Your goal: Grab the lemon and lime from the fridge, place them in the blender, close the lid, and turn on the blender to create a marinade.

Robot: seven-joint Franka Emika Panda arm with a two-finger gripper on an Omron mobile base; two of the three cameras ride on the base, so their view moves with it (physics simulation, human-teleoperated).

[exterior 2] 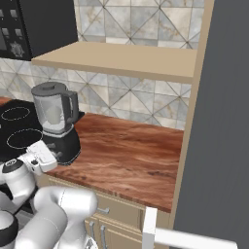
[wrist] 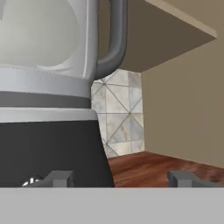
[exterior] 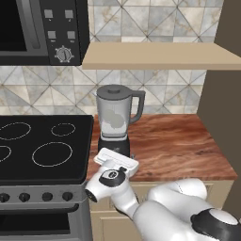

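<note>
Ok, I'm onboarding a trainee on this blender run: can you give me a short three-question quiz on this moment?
1. True or false: the lid sits on the blender.
2. What is the gripper facing? A) stove B) blender base C) microwave
3. Fill in: the blender stands on the wooden ___.

Key: 1 true. 2 B; the fingers are spread apart, one by the silver knob. 3 counter.

Arm folded low, tool (wrist: 119,177) reaching level and forward.

The white arm bends up from the base in a tight elbow, its wrist stretched out low and nearly horizontal. In the left base view the tool (exterior: 116,160) is seen from behind as a flat white block. In the hand view the two dark fingertips (wrist: 59,178) stand wide apart, nothing between them.
</note>
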